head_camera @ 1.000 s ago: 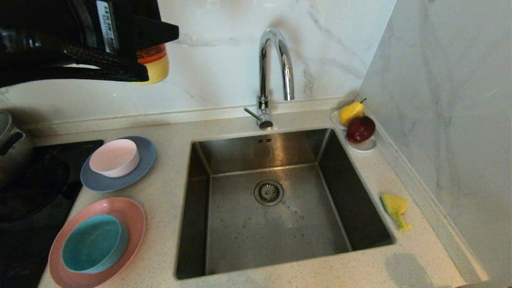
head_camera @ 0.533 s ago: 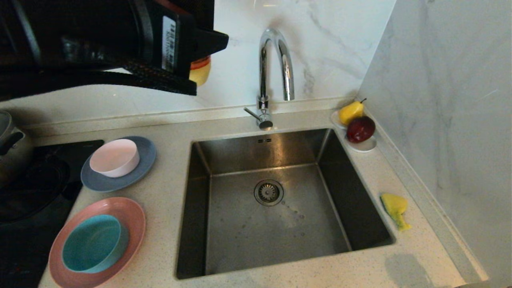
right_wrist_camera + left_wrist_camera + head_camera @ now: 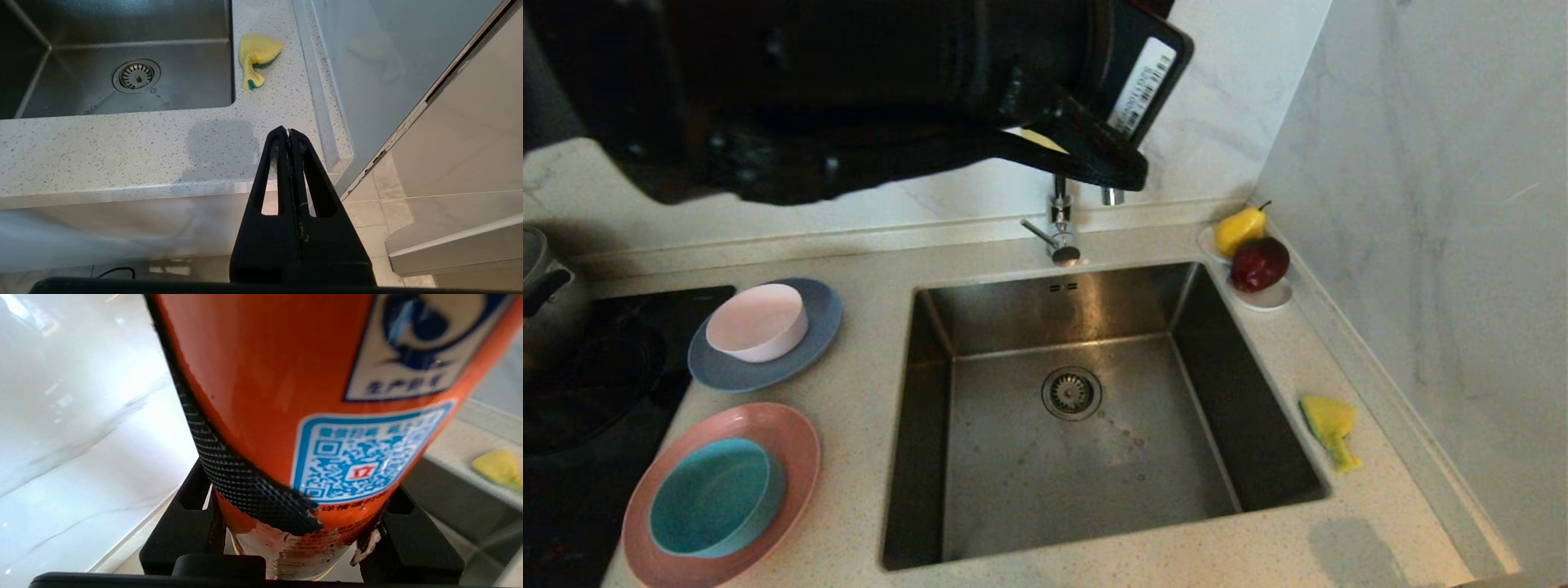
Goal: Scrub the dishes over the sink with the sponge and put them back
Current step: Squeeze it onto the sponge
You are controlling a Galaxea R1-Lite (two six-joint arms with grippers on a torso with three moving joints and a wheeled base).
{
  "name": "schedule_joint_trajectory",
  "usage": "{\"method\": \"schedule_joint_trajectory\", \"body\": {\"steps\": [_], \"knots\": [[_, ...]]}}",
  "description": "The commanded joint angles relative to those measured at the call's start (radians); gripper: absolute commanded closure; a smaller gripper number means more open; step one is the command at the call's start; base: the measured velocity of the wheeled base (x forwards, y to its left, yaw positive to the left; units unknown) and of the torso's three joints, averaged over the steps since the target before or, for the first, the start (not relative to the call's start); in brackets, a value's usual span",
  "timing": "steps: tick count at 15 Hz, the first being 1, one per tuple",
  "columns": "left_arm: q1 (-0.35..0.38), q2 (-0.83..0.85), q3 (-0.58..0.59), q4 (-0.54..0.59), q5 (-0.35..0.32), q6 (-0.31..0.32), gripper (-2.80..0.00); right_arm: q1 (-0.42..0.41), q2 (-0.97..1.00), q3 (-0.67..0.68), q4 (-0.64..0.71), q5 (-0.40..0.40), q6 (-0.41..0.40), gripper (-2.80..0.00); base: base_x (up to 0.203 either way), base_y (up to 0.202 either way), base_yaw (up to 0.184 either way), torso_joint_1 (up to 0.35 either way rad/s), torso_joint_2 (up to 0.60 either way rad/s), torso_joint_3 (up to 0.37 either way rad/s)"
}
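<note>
My left gripper (image 3: pixel 1094 163) is high over the back of the sink (image 3: pixel 1013 310), shut on an orange-labelled bottle (image 3: pixel 261 396) that fills the left wrist view; its black fingers (image 3: pixel 184 526) clamp the bottle's sides. The yellow sponge (image 3: pixel 1327 425) lies bent on the counter right of the sink, untouched. On the left counter a pale pink bowl (image 3: pixel 757 322) sits on the grey-blue plate (image 3: pixel 821 314), and a teal bowl (image 3: pixel 711 498) sits on the pink plate (image 3: pixel 792 441). My right gripper (image 3: pixel 289 130) hangs shut and empty off the counter's front right corner.
The faucet's base and lever (image 3: pixel 1058 237) show below my left arm, which hides the neck. A white dish with a pear (image 3: pixel 1239 229) and a red apple (image 3: pixel 1259 263) stands at the back right corner. A steel pot (image 3: pixel 543 286) and black cooktop (image 3: pixel 588 392) are at far left.
My left arm has swung from the upper left to the right with the bottle and now covers the faucet's neck. The right arm, dishes and sponge have not moved.
</note>
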Motion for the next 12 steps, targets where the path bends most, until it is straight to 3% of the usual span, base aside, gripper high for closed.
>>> {"method": "schedule_joint_trajectory", "body": {"steps": [1,6,12], "knots": [[-0.039,0.107,-0.064,-0.003,0.018,0.003,0.00,0.000,0.000,0.000,-0.001,0.000,0.000,0.00,0.000,0.000,0.000,0.000,0.00,0.000],[-0.093,0.231,-0.131,-0.003,0.049,0.002,0.00,0.000,0.000,0.000,-0.001,0.000,0.000,0.00,0.000,0.000,0.000,0.000,0.00,0.000],[-0.109,0.333,-0.116,0.007,0.084,0.002,0.00,0.000,0.000,0.000,-0.001,0.001,0.000,0.00,0.000,0.000,0.000,0.000,0.00,0.000]]}}
